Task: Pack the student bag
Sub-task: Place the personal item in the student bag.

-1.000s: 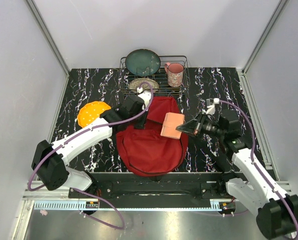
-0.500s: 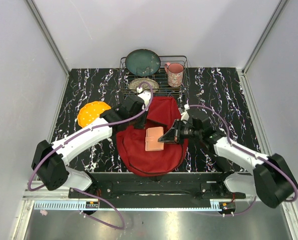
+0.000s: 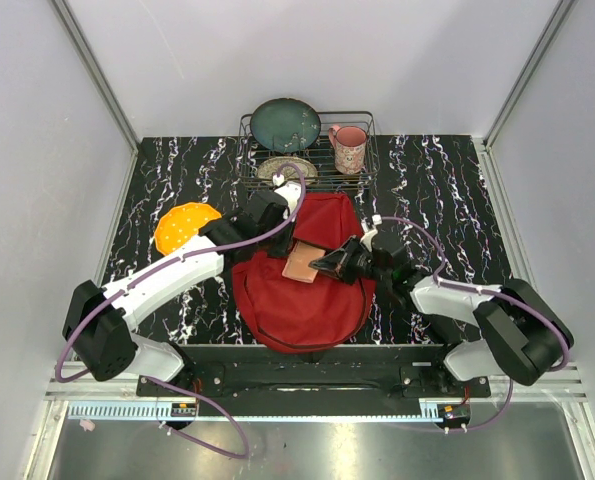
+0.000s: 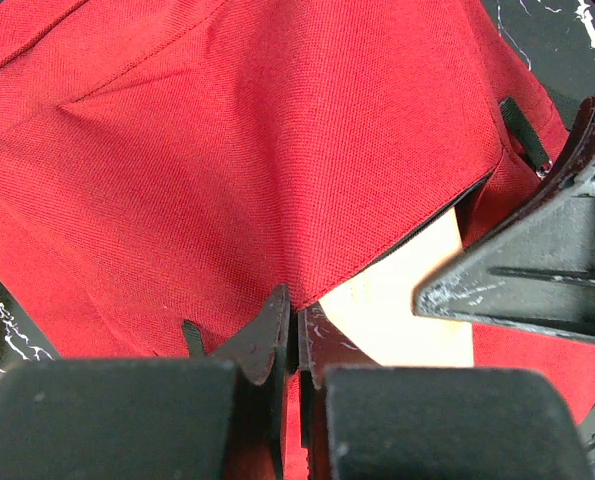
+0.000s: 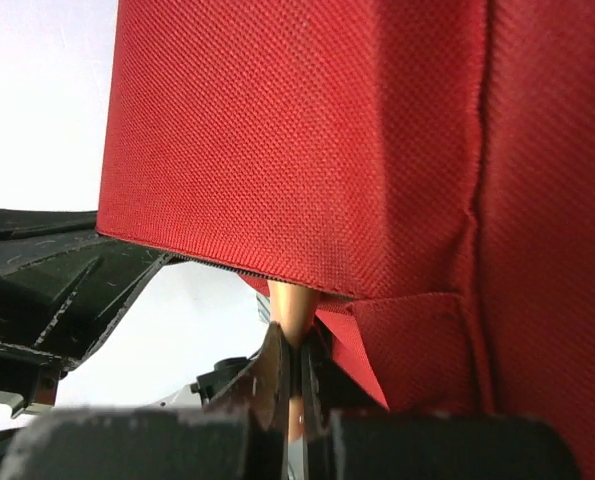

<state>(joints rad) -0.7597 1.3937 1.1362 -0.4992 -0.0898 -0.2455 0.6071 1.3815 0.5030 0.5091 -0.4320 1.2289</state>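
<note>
Mid-table, near edge: student bag point(image 3: 297, 305) lies flat on the table point(image 3: 437, 170) between the two arms, its opening up where both pincers meet.
Left pincer point(image 3: 285, 238): jaws together on the red fabric lip of the opening and holding it up. The left wrist view shows the cloth edge pinched right at the tips.
Right pincer point(image 3: 324, 266): clamped on one edge of a flat pink item point(image 3: 299, 264). Could be a book or a pad, can't tell. It sits tilted, with its leading edge just under the raised lip.
Step (my read): feeding the item into the bag. It is partly under the flap and not seated.
Risk 1: the leading corner catches the lip or an inner seam, so the item jams or pivots in the jaws. Cause: shallow gap and a thin hold on one edge only.
Risk 2: the fabric slips out of the left pincer and the mouth drops onto the item. Cause: small bite on the cloth.
Risk 3: the pincers touch. Cause: they are just beside each other at the mouth, and a deeper push closes the gap.
Risk 4: the bag slides or bunches under the push. Cause: soft fabric, held only by the left pincer.
Not involved: wire rack point(image 3: 362, 165) behind the bag, orange disc point(image 3: 185, 226) to the left.
</note>
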